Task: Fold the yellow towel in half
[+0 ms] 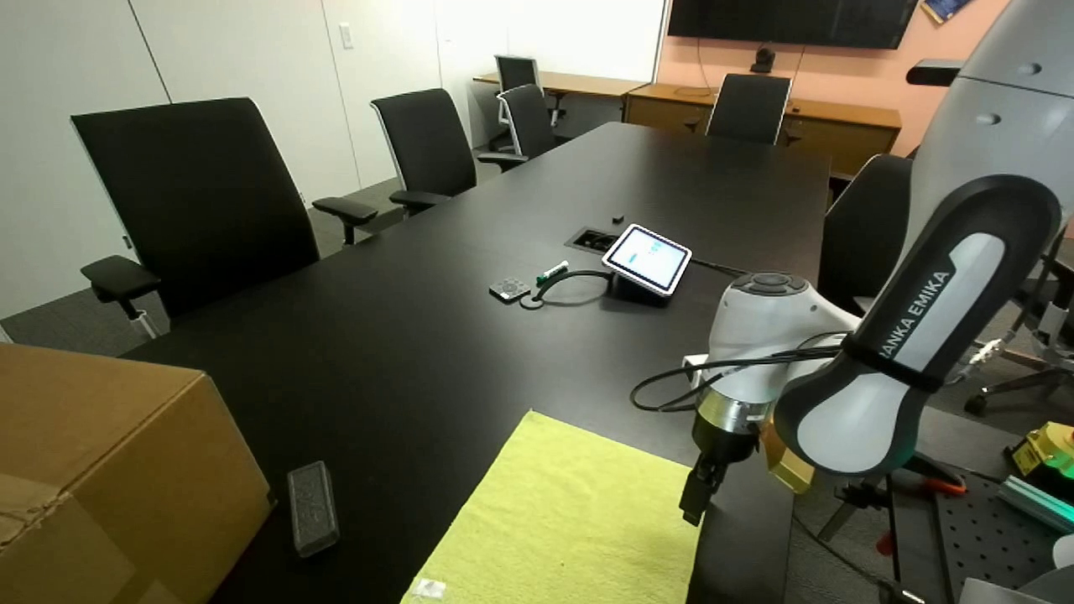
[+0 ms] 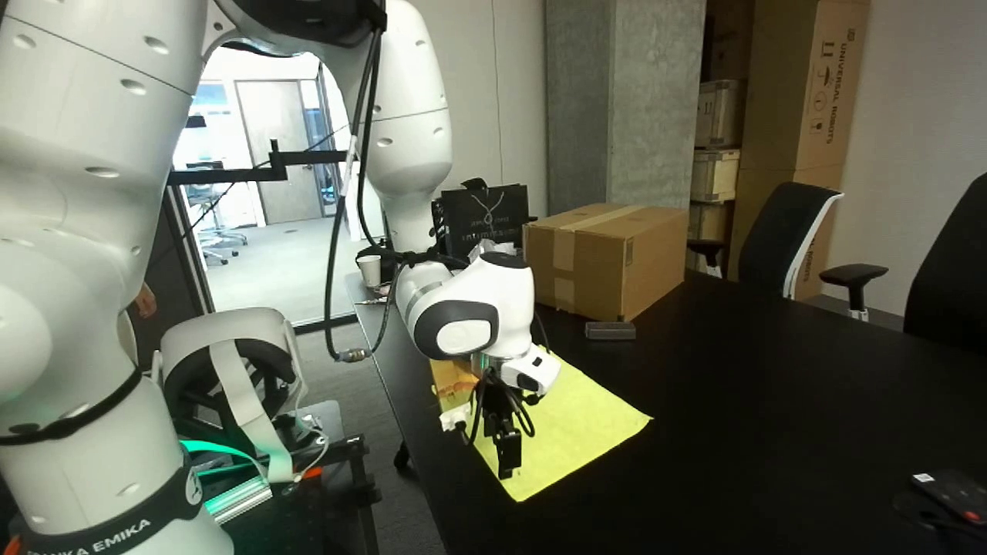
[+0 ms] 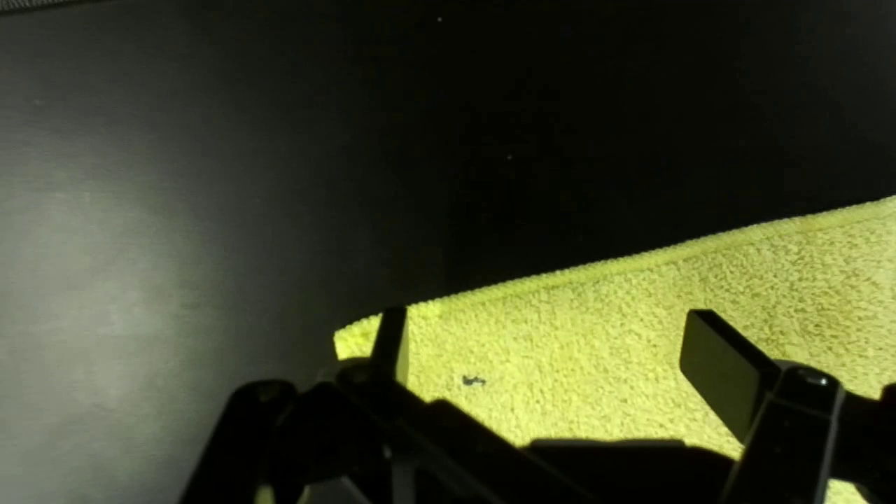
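Note:
The yellow towel (image 1: 579, 512) lies spread flat on the black table, with its lower part cut off by that exterior view's edge. It also shows in an exterior view (image 2: 574, 428), partly hidden by the arm. In the wrist view the towel (image 3: 595, 336) runs under the jaws, with its edge slanting up to the right and a corner by the left finger. My gripper (image 3: 542, 336) is open, with only towel visible below between its fingers. In both exterior views the gripper (image 1: 695, 503) (image 2: 509, 461) points down near a towel corner. The gap to the cloth is hard to tell.
A cardboard box (image 1: 109, 478) and a dark grey eraser-like block (image 1: 313, 507) stand beyond the towel's far side. A tablet on a stand (image 1: 648, 260), a small square device (image 1: 509, 290) and a green marker (image 1: 552, 273) lie further along the table. Chairs line the table.

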